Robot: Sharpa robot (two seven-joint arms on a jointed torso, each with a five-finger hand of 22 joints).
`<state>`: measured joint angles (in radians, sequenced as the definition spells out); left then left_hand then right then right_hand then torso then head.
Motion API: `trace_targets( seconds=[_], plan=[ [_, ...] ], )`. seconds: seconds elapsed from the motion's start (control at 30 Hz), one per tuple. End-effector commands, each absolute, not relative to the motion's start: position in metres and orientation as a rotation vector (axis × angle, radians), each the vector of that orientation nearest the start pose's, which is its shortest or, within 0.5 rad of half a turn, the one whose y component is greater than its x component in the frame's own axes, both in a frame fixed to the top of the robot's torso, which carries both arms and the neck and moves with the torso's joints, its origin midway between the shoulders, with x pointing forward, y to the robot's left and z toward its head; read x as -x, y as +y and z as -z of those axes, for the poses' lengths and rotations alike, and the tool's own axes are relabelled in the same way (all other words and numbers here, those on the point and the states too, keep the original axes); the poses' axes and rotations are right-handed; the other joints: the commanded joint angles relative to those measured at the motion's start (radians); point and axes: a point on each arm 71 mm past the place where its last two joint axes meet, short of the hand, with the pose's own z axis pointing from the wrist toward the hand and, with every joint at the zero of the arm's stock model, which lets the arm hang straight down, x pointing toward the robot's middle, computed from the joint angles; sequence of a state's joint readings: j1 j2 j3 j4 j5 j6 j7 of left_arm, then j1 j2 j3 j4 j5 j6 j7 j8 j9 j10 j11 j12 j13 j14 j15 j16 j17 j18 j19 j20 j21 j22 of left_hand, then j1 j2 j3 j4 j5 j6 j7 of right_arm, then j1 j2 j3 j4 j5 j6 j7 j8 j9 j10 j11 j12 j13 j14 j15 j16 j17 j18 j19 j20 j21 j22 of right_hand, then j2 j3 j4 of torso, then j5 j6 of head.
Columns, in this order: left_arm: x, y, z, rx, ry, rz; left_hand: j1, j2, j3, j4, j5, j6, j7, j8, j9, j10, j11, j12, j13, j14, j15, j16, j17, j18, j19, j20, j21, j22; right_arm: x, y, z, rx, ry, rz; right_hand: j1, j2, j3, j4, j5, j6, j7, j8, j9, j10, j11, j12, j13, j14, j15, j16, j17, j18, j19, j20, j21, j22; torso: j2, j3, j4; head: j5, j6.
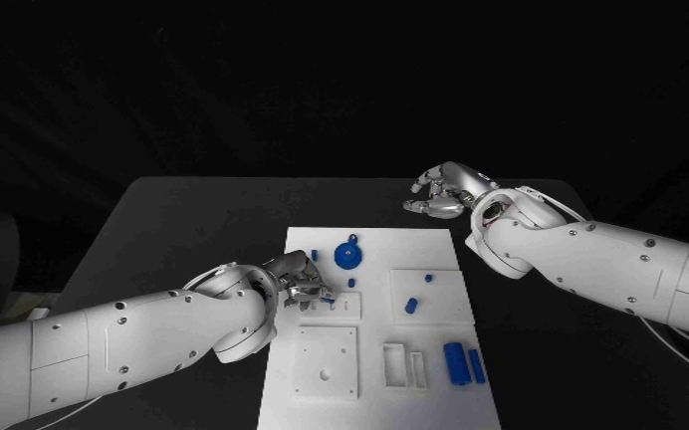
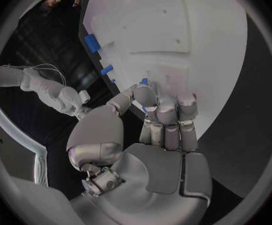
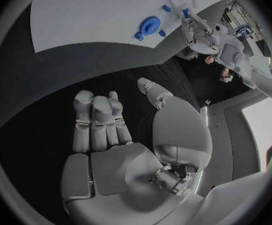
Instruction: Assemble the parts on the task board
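The white task board (image 1: 431, 251) lies in the middle of the table. My left hand (image 1: 298, 283) hovers over the board's left edge and pinches a small blue part (image 2: 144, 81) between thumb and fingertips, just above the white surface. A round blue part (image 1: 349, 253) lies on the board just beyond that hand. Small blue parts (image 1: 412, 304) lie near the board's middle, and two long blue parts (image 1: 460, 362) sit at its near right. My right hand (image 1: 442, 192) hangs over the black table past the board's far right corner, fingers (image 3: 101, 122) curled in, holding nothing.
The near half of the board has raised white square plates (image 1: 326, 360) and narrow slots (image 1: 403, 365). Black table (image 1: 187, 231) extends on both sides of the board. From the right wrist, the round blue part (image 3: 150, 25) and my left hand (image 3: 199, 34) show across the board.
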<state>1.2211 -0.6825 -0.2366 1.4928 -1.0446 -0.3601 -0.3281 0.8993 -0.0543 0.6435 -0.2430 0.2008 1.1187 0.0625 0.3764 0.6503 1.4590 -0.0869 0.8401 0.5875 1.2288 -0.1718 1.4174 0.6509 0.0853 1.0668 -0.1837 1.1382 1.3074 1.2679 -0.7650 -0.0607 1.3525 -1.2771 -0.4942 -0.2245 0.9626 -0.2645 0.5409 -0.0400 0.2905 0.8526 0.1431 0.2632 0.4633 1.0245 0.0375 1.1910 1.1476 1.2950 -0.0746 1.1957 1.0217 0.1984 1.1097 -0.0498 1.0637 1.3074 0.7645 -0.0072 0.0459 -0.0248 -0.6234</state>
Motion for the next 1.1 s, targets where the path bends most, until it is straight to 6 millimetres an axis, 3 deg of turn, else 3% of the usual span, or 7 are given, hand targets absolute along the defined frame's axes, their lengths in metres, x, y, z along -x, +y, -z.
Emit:
trace_targets(
  seconds=[0.03, 0.47, 0.93, 1.1],
  plan=[
    [-0.464, 0.149, 0.261, 0.242, 2.075, 0.604, 0.004, 0.018, 0.006, 0.003, 0.005, 0.097, -0.067, 0.003, 0.007, -0.033, -0.028, 0.007, 0.001, 0.044, -0.049, 0.004, -0.001, 0.024, 0.010, -0.093, 0.005, 0.007, -0.532, -0.227, 0.163, -0.188, 1.551, -0.525, -0.002, 0.004, -0.002, 0.005, 0.005, -0.002, 0.008, 0.003, 0.001, -0.003, 0.000, 0.002, -0.001, 0.006, 0.001, -0.006, 0.002, 0.063, 0.001, -0.003, -0.004, 0.010, 0.000, 0.0004, 0.0002, -0.001, -0.001],
    [-0.467, 0.148, 0.264, 0.225, 2.111, 0.573, 0.005, 0.018, 0.006, 0.001, 0.009, 0.098, -0.068, 0.003, 0.009, -0.032, -0.029, 0.010, 0.002, 0.044, -0.050, 0.006, -0.003, 0.025, 0.009, -0.093, 0.006, 0.008, -0.532, -0.226, 0.163, -0.189, 1.552, -0.526, -0.001, 0.004, -0.003, 0.006, 0.006, -0.002, 0.008, 0.003, 0.001, -0.003, 0.000, 0.003, -0.002, 0.006, 0.001, -0.006, 0.002, 0.063, 0.001, -0.003, -0.004, 0.010, 0.000, 0.0005, -0.0005, 0.001, -0.003],
    [-0.465, 0.142, 0.266, 0.183, 2.149, 0.568, 0.000, 0.023, 0.004, -0.006, 0.034, 0.107, -0.071, 0.007, 0.017, -0.030, -0.032, 0.027, 0.006, 0.048, -0.054, 0.021, -0.004, 0.027, 0.012, -0.093, 0.013, 0.011, -0.532, -0.226, 0.164, -0.189, 1.555, -0.526, -0.001, 0.004, -0.004, 0.007, 0.007, -0.001, 0.008, 0.003, 0.001, -0.003, 0.000, 0.003, -0.002, 0.006, 0.001, -0.007, 0.002, 0.063, 0.002, -0.003, -0.005, 0.010, 0.000, 0.0024, 0.0009, 0.002, -0.003],
    [-0.463, 0.139, 0.267, 0.163, 2.171, 0.566, -0.001, 0.023, 0.003, -0.009, 0.047, 0.109, -0.072, 0.008, 0.019, -0.031, -0.034, 0.032, 0.007, 0.048, -0.055, 0.025, -0.005, 0.028, 0.013, -0.093, 0.015, 0.012, -0.532, -0.226, 0.164, -0.190, 1.555, -0.526, -0.001, 0.004, -0.004, 0.007, 0.007, -0.001, 0.008, 0.003, 0.001, -0.003, 0.000, 0.003, -0.002, 0.006, 0.001, -0.007, 0.002, 0.063, 0.002, -0.003, -0.005, 0.010, 0.000, 0.0011, -0.0005, 0.002, -0.004]
  ],
)
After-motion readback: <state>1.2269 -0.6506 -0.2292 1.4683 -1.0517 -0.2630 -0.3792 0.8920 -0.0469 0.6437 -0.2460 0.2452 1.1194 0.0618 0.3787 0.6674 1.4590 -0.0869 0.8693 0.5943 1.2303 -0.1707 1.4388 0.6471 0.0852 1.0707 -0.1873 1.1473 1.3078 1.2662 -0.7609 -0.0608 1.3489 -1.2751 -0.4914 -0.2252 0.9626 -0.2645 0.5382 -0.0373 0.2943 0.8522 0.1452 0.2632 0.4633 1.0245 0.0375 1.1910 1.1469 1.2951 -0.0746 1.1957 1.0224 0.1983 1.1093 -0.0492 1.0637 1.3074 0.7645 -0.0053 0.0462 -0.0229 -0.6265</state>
